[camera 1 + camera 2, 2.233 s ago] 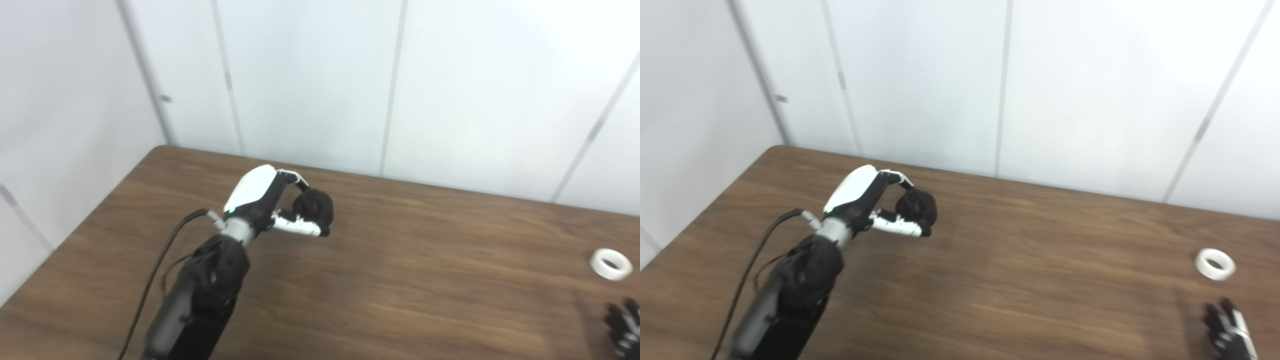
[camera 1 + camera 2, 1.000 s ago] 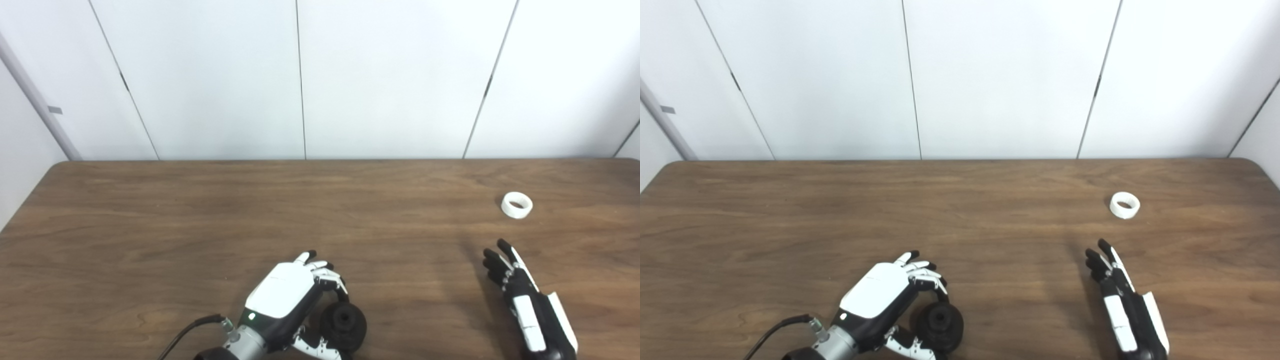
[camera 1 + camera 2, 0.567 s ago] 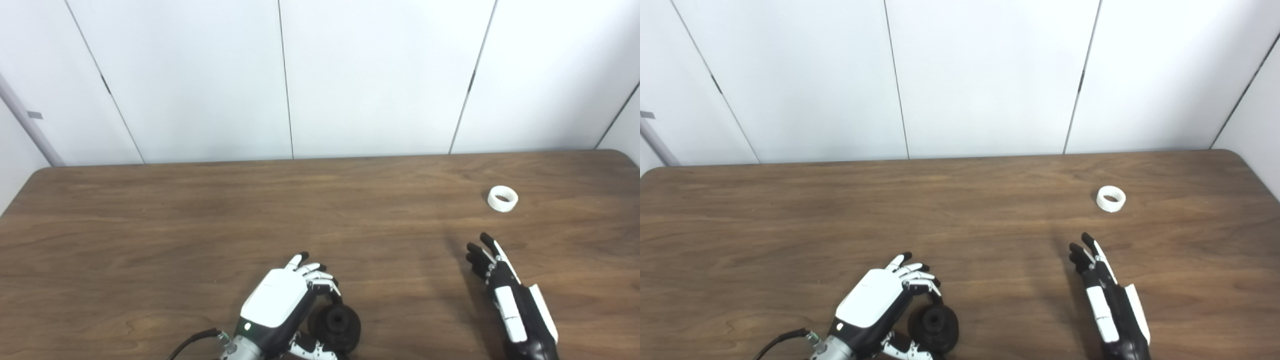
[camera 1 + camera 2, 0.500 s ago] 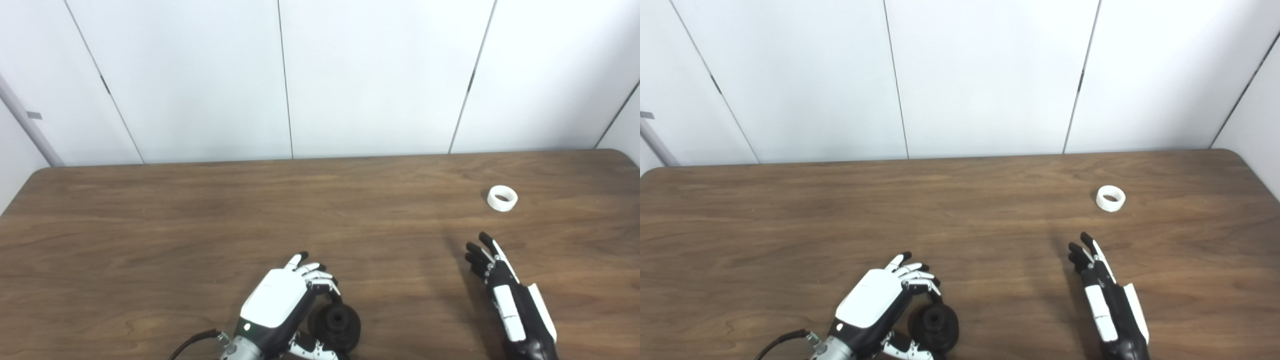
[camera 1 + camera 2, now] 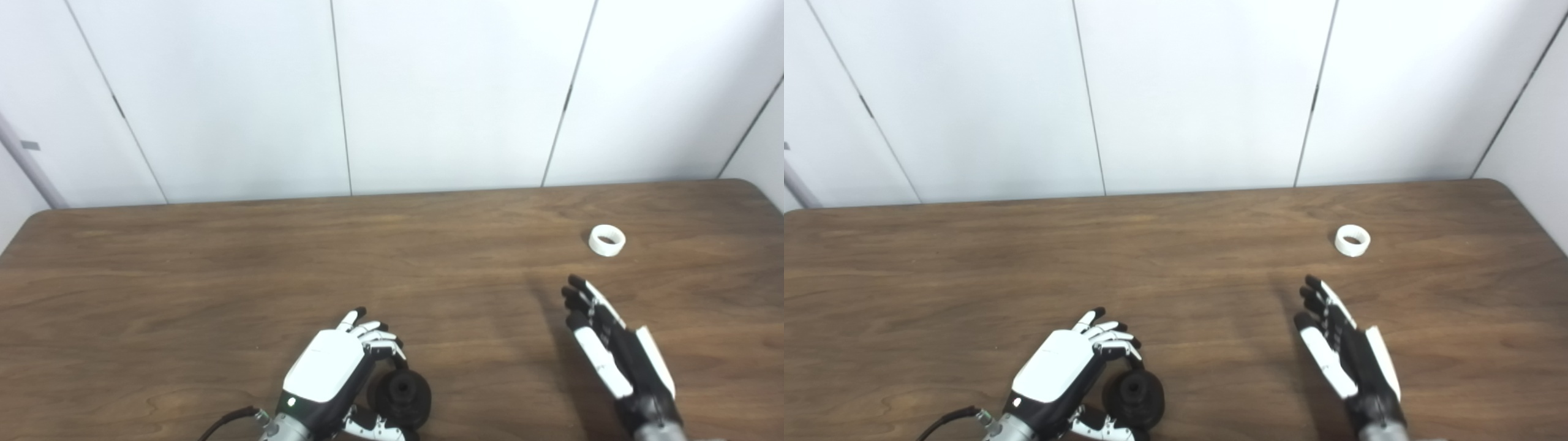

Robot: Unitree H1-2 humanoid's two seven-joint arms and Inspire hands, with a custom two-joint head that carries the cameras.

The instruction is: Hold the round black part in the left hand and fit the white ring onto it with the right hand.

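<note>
Robot hand [image 5: 334, 375] ×2, black part [image 5: 401, 397] ×1, white ring [image 5: 607, 240] ×1

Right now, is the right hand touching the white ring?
Apart. The left eye view shows bare table between the right hand and white ring.

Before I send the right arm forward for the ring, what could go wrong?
The white ring lies loose and small on the table, beyond the open right robot hand; a fingertip bump could skid it toward the far edge. The left robot hand grips the round black part low at the frame's bottom, so alignment may be hard to watch.
</note>
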